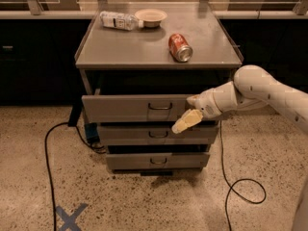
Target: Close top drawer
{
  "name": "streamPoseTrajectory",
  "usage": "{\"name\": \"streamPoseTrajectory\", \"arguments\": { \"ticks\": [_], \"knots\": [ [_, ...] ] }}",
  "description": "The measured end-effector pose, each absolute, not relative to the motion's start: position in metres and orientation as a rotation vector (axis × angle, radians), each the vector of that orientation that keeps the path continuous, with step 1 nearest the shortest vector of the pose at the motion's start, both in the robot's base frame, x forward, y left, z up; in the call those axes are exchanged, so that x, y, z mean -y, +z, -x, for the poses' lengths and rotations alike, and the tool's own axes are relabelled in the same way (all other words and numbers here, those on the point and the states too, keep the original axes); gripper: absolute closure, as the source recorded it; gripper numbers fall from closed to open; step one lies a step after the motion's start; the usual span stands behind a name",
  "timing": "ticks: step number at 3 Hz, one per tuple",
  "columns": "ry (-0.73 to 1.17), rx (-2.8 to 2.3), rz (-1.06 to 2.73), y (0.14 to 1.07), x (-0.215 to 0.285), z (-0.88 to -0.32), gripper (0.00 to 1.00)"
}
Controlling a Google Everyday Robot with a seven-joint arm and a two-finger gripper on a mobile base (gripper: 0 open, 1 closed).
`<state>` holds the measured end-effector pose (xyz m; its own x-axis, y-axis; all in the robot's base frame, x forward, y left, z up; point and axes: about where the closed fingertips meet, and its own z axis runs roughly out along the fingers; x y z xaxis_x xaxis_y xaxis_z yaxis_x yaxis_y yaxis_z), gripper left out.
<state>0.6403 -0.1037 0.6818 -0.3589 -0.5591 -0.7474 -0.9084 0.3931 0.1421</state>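
The top drawer [127, 109] of the grey metal cabinet stands partly pulled out, its flat front forward of the cabinet frame, with a dark gap above it. Its small wire loop handle [160, 106] is at the centre of the front. My gripper [188, 115] is at the right part of the drawer front, just right of the handle, with its cream tip hanging down over the lower edge of the front. My white arm reaches in from the right.
The middle drawer [125, 133] and the bottom drawer [130, 161] sit below. A red soda can [180, 47], a plastic bottle [118, 20] and a bowl [150, 17] lie on the cabinet top. Black cables [47, 153] trail on the floor on both sides. A blue tape X [70, 217] marks the floor.
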Motion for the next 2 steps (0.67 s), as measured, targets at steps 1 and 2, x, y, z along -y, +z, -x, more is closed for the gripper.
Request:
{"name": "streamPoseTrajectory", "arguments": {
  "ticks": [1, 2],
  "knots": [
    [0.744, -2.05, 1.262, 0.677, 0.1, -0.652, 0.0],
    [0.713, -2.014, 1.271, 0.682, 0.089, -0.694, 0.0]
  ]
}}
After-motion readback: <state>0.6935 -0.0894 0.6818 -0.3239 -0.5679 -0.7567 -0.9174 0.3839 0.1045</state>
